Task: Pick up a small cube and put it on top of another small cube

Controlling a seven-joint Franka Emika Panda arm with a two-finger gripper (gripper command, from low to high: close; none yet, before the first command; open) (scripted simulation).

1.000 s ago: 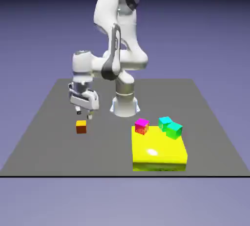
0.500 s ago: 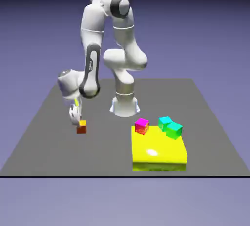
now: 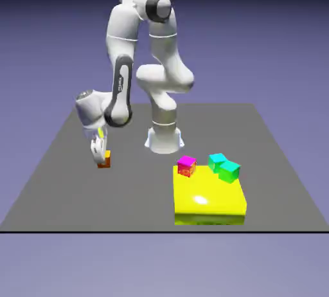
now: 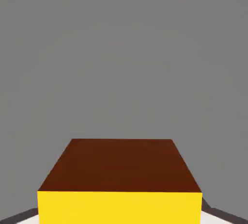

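Note:
The small orange cube (image 3: 105, 159) sits between the fingers of my gripper (image 3: 101, 157), which is shut on it, on the exterior view's left. It hangs just above the grey table (image 3: 64, 186). In the hand view the cube (image 4: 120, 179) fills the lower part of the picture, with a dark brown face above a bright yellow one, and only slivers of the fingertips (image 4: 17, 217) show at the bottom corners. The small magenta cube (image 3: 186, 166) stands apart at the far left corner of the big yellow block (image 3: 209, 200).
Two teal-green cubes (image 3: 217, 160) (image 3: 229, 171) stand by the yellow block's far edge, right of the magenta cube. The robot's base (image 3: 164, 138) rises behind, in the middle of the table.
The arm came down onto the orange cube and the gripper closed on it. Since half a second ago the cube has risen a little off the table.

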